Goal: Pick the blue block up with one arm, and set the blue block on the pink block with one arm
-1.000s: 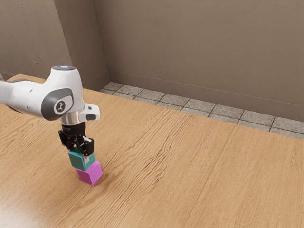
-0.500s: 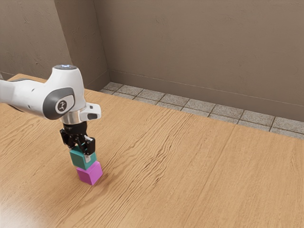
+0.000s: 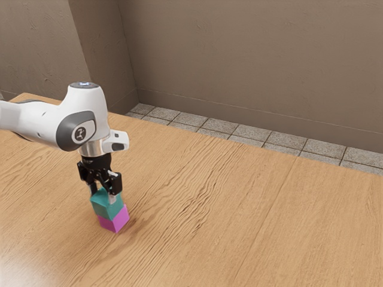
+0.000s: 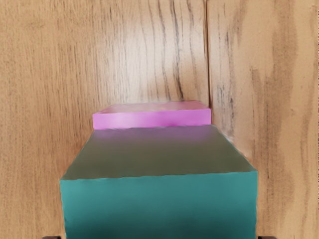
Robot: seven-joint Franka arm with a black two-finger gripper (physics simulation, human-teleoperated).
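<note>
One end effector (image 3: 105,194) open around blue block (image 3: 105,204), atop pink block (image 3: 115,220).

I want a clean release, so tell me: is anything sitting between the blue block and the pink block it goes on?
Nothing visible does. The pincer is open around the blue block, which is directly over the pink block, with no other object between them.
</note>
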